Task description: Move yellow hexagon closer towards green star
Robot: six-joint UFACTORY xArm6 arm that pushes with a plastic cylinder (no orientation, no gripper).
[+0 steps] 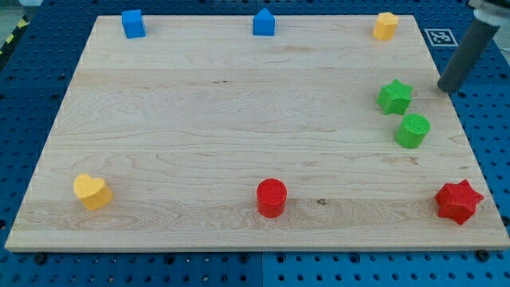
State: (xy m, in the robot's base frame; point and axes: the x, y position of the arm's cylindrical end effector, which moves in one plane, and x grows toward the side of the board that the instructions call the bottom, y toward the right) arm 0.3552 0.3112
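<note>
The yellow hexagon [386,25] sits at the board's top right corner. The green star [394,96] lies below it, near the view's right edge. My tip [448,87] is the lower end of a dark rod that enters from the top right. It stands to the right of the green star and below and right of the yellow hexagon, touching neither.
A green cylinder [413,131] sits just below the star. A red star [458,201] is at the bottom right, a red cylinder [271,198] at bottom centre, a yellow heart [92,191] at bottom left. Two blue blocks [133,24] [264,22] stand along the top edge.
</note>
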